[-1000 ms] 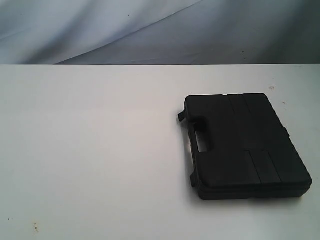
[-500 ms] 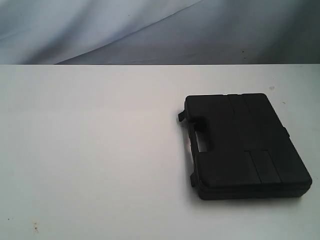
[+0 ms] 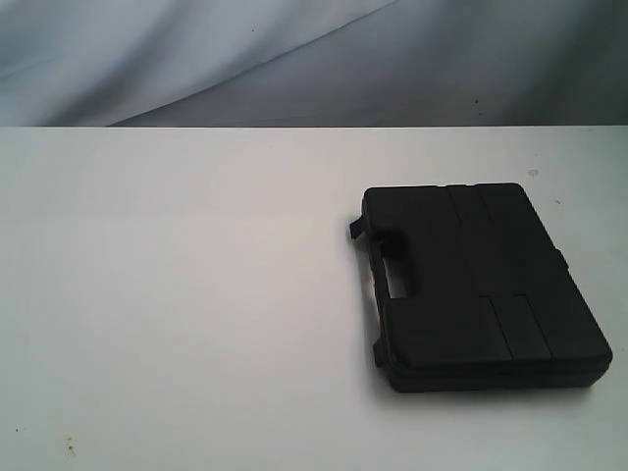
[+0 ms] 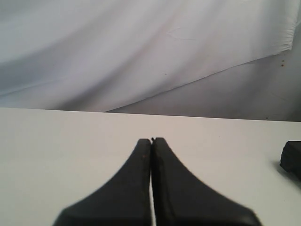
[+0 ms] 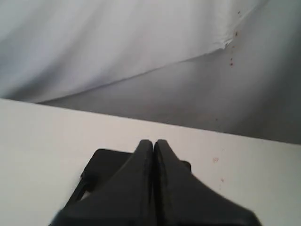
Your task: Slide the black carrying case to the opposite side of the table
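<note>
Matte black case [image 3: 481, 285] with grooved lines; plain white table [image 3: 177, 294], few dark specks; left tool [image 4: 151, 141] and right tool [image 5: 154, 142] black.

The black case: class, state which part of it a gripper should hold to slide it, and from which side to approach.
Probably the handle bar on the edge of the case facing left in the exterior view. Come from above, one of the right gripper's fingers through the cut-out. The case lies flat and its lid looks too broad to pinch.

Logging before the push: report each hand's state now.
Left hand: closed, holding nothing.
Right hand: closed, holding nothing.
</note>
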`<state>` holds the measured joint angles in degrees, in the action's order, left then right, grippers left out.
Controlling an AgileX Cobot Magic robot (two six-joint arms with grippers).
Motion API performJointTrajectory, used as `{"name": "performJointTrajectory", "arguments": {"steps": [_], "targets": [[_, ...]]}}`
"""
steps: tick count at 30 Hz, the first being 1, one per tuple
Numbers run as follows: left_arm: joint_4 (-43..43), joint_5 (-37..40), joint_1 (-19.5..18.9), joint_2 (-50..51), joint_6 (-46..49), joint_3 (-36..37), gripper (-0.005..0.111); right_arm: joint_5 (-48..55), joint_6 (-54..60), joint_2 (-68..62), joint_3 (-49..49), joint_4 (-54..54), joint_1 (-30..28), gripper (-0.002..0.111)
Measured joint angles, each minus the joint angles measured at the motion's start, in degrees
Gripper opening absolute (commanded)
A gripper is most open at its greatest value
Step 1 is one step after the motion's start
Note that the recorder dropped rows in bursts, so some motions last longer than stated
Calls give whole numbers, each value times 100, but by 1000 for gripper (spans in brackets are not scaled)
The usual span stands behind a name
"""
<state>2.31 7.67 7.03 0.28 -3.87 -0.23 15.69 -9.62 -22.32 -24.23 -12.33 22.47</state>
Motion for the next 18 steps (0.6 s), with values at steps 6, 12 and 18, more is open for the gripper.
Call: {"name": "performJointTrajectory", "arguments": {"steps": [6, 12, 18], "targets": [[0, 0, 0, 0, 0, 0, 0, 453, 42, -1027, -686, 79, 260, 0], [0, 0, 0, 0, 0, 0, 0, 823, 311, -1945, -1323, 652, 340, 0], [0, 0, 0, 0, 0, 0, 0, 1194, 463, -2878, -1953, 962, 744, 0]]}}
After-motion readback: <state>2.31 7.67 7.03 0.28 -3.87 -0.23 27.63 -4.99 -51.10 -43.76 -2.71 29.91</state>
